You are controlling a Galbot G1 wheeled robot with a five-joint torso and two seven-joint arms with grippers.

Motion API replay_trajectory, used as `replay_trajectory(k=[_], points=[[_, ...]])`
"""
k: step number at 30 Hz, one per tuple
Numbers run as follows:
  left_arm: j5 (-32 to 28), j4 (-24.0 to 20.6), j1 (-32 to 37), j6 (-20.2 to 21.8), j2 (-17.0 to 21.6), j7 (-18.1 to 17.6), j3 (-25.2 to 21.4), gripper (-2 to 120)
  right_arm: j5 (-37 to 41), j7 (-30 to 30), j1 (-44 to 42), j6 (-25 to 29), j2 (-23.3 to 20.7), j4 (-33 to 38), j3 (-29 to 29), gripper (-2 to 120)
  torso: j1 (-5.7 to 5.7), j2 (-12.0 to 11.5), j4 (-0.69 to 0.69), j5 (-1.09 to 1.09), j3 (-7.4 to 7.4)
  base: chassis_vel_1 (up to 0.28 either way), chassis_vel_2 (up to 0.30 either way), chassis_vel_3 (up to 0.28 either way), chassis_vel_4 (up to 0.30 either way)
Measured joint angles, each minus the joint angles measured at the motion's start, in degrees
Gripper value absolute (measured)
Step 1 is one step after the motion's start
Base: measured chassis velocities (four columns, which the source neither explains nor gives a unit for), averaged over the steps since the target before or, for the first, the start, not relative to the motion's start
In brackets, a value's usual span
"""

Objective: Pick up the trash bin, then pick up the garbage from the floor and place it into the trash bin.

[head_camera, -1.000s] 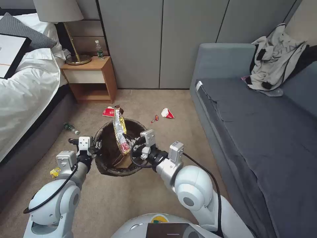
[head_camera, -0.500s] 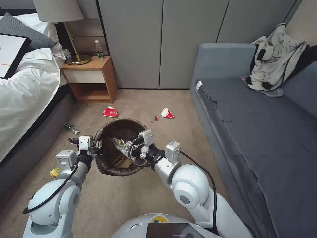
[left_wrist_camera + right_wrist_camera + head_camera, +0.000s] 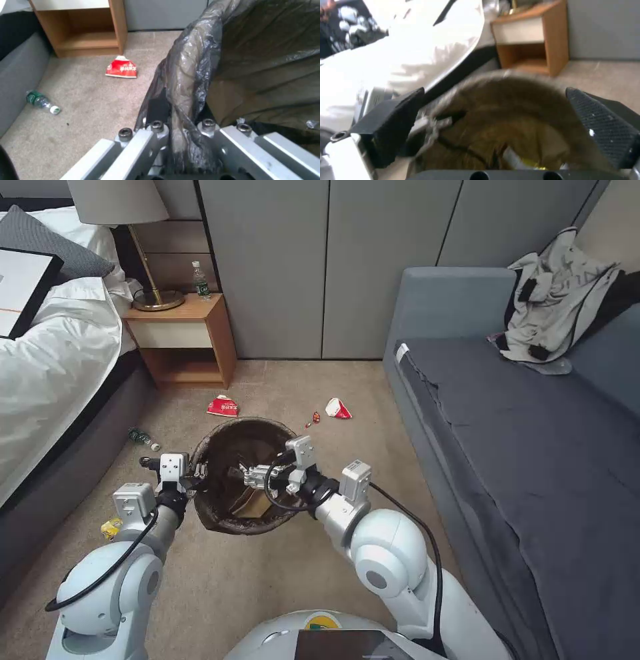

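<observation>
Dark brown crinkled bag plastic lines the trash bin [image 3: 243, 477], which is held off the beige carpet [image 3: 267, 573] between the two arms, in front of the robot's torso. Left gripper [image 3: 198, 471]: clamped on the bin's near-left rim; the left wrist view shows the folded bag edge [image 3: 186, 82] pinched between its fingers [image 3: 156, 135]. Right gripper [image 3: 248, 474]: positioned over the bin mouth, pointing toward the left arm, with its black ribbed pads [image 3: 603, 125] spread apart and nothing between them. A yellow-and-silver wrapper [image 3: 523, 161] appears to lie inside the bin below that gripper, though blur in the right wrist view prevents a firm identification. Litter on the carpet beyond the bin: one red-and-white snack packet [image 3: 223, 407] just behind the rim, a second red-and-white packet [image 3: 338, 409] farther right, and a small red scrap [image 3: 315, 418] between them. A small green bottle [image 3: 143, 437] lies beside the bed base [image 3: 60, 473], and a yellow wrapper [image 3: 110, 527] lies near the left forearm. A wooden nightstand [image 3: 183, 337] stands against the wall; a grey sofa [image 3: 520, 447] occupies the right side.
</observation>
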Motion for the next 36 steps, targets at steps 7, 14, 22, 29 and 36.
replay_trajectory(k=[7,14,22,29,36], points=[[0.0,-0.1,0.1,-0.3,-0.2,0.2,-0.5,3,-7.5,-6.5,-3.4,11.3,0.1,1.5,7.0,100,0.0,0.0,0.0,0.0,0.0,0.0,0.0,0.0,0.0],[0.0,-0.1,0.0,-1.0,-0.5,0.7,-1.2,3,-17.8,-7.4,-9.6,18.0,1.5,2.2,12.2,100,0.0,0.0,-0.01,0.0,0.0,0.0,0.0,0.0,0.0],[0.4,-0.4,0.3,-2.5,-1.1,1.4,-1.7,3,-25.9,-5.1,-17.9,25.7,3.5,1.0,23.1,100,0.0,0.0,0.0,0.01,0.0,0.0,0.0,0.0,0.0],[1.5,-0.4,0.3,-3.5,-0.5,1.8,-2.3,3,-26.1,-4.4,-23.6,30.9,3.9,-0.1,27.7,100,0.0,0.0,-0.01,0.01,0.0,0.0,0.0,0.0,0.0],[3.3,-0.4,0.8,-4.5,-0.4,2.4,-2.8,3,-25.7,-3.4,-27.7,34.8,3.4,-0.6,30.8,100,0.0,0.0,0.0,0.0,0.0,0.0,0.0,0.0,0.0]])
